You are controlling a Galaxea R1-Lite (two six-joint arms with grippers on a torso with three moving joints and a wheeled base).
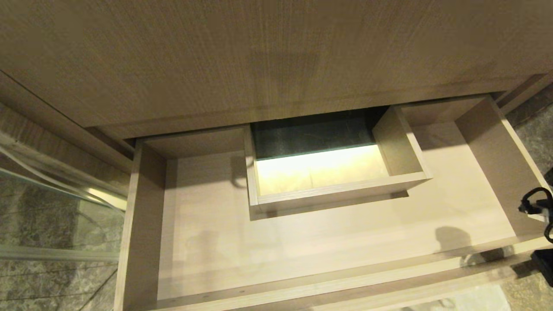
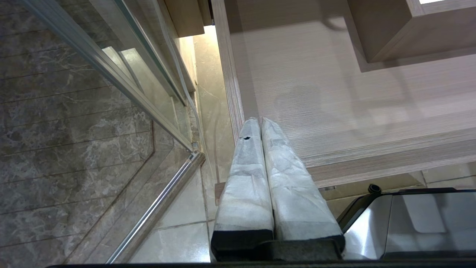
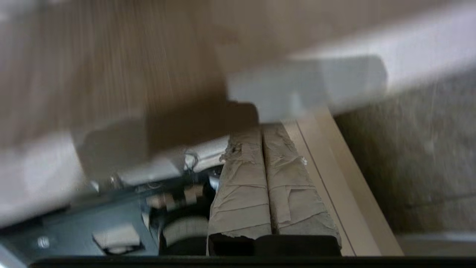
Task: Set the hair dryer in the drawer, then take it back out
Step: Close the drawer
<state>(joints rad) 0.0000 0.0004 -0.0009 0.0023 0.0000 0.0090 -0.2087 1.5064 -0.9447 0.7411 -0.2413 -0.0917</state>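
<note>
- Drawer (image 1: 302,255) — light wood grain, pulled out below the tall plain front panel (image 1: 259,56); a boxed cut-out (image 1: 332,190) stands at the middle of its back, lit pale inside.
- Hair dryer: not visible in any of the three views; the drawer floor that shows carries only shadows.
- Left pincer (image 2: 259,121) — clenched, its two tape-wrapped fingers (image 2: 247,178) pressed side by side with nothing between them. Its tips sit over the drawer's left front corner; the drawer floor spreads beyond and to one side of them, and the glass partition (image 2: 122,78) with its metal rail and the marble floor (image 2: 55,149) lie on the other side.
- Right pincer (image 3: 262,128) — clenched on nothing, wrapped fingers (image 3: 241,193) touching along their length. The view is blurred. Just beyond the tips runs a pale wooden edge; which part of the cabinet it is cannot be told.
- Right arm in the head view: only a dark part with black cable (image 1: 538,205) at the picture's edge, beside the drawer's right wall.
</note>
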